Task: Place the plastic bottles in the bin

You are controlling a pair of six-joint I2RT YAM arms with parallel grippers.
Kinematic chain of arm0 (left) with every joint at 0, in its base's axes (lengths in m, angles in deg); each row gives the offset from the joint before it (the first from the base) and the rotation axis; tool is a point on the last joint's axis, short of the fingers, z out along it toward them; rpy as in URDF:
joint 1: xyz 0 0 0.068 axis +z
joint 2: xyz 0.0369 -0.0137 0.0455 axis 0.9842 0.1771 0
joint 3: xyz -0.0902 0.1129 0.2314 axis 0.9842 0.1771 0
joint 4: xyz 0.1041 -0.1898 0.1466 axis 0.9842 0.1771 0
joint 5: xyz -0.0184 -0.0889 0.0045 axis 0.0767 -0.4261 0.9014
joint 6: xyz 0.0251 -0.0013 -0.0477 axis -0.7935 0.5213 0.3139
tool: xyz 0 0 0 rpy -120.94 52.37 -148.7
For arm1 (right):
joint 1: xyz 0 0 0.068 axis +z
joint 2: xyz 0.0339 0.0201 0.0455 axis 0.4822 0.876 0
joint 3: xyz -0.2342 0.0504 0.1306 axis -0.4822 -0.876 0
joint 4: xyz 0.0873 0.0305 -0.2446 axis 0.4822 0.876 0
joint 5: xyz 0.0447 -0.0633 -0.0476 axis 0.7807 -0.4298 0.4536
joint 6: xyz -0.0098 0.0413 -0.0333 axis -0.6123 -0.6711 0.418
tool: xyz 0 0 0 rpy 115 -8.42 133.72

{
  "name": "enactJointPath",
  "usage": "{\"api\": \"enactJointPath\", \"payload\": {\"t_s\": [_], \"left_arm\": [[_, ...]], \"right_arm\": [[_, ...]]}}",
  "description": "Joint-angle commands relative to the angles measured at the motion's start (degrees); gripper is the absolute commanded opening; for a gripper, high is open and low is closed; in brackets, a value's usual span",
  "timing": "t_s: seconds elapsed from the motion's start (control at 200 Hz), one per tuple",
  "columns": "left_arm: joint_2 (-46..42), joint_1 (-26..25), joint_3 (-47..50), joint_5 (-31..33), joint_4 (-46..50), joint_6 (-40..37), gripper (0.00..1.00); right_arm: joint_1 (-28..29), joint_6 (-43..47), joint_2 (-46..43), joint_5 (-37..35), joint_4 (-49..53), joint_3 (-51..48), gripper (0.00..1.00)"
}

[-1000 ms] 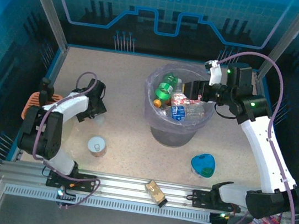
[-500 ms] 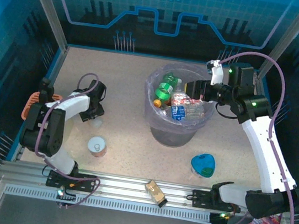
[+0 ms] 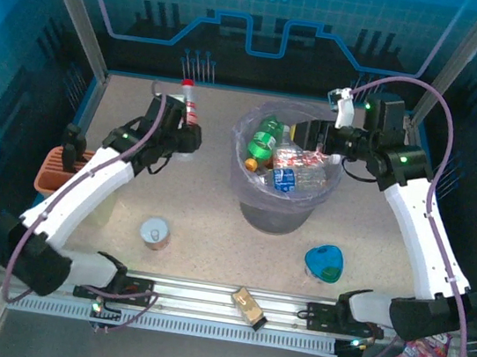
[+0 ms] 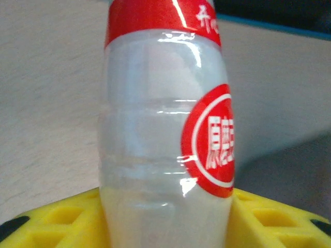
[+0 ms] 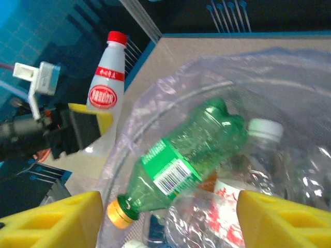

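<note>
A white plastic bottle (image 3: 187, 105) with a red cap and red label stands upright left of the bin, and my left gripper (image 3: 187, 138) is closing on its lower body. In the left wrist view the bottle (image 4: 155, 129) sits between my yellow fingertips (image 4: 62, 222). The lavender bin (image 3: 278, 215) holds a green bottle (image 3: 266, 138) and crushed clear bottles (image 3: 298, 165). My right gripper (image 3: 311, 135) hovers open over the bin's far rim. Its wrist view looks down on the green bottle (image 5: 186, 155), the bag liner (image 5: 289, 67) and the white bottle (image 5: 106, 82).
An orange basket (image 3: 54, 166) sits at the left edge. A silver-topped tin can (image 3: 155, 233) stands in front of the left arm. A blue dish (image 3: 324, 263) lies right of the bin, a snack packet (image 3: 247, 306) on the front rail.
My left arm swung from the table's left side up toward the back. Its jaws are closing on the white bottle, now upright. The right gripper stayed over the bin.
</note>
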Motion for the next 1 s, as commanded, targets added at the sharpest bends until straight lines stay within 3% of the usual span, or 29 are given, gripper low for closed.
{"api": "enactJointPath", "payload": {"t_s": [0.0, 0.105, 0.19, 0.365, 0.545, 0.64, 0.861, 0.991], "left_arm": [[-6.2, -2.7, 0.8, -10.7, -5.1, -8.0, 0.47], [-11.1, -5.4, 2.9, -16.4, -8.5, -11.1, 0.46], [-13.4, -6.7, 4.3, -20.7, -9.7, -12.7, 0.46], [-13.6, -8.5, 4.2, -26.7, -9.0, -14.7, 0.44], [-12.2, -11.0, 3.6, -27.0, -11.0, -15.3, 0.45], [-11.5, -11.3, 3.7, -27.2, -13.3, -14.5, 0.45], [-9.4, -11.3, 2.4, -25.3, -14.5, -13.0, 0.45], [-8.4, -11.3, 1.9, -26.6, -15.3, -12.5, 0.48]], "right_arm": [[-0.6, -4.4, 0.6, 5.8, -6.2, 2.7, 0.77], [0.6, -6.4, 2.7, 8.0, -8.0, 4.8, 0.9], [2.9, -6.6, 4.9, 8.0, -8.5, 7.2, 0.95], [7.3, -8.0, 9.5, 8.0, -10.1, 12.4, 0.96], [12.1, -11.6, 12.5, 9.2, -14.5, 13.0, 0.96], [13.7, -12.1, 13.9, 9.6, -14.5, 12.9, 0.88], [13.9, -12.8, 12.4, 9.1, -15.8, 10.8, 0.54], [13.3, -14.7, 12.4, 9.8, -19.7, 10.6, 0.42]]}}
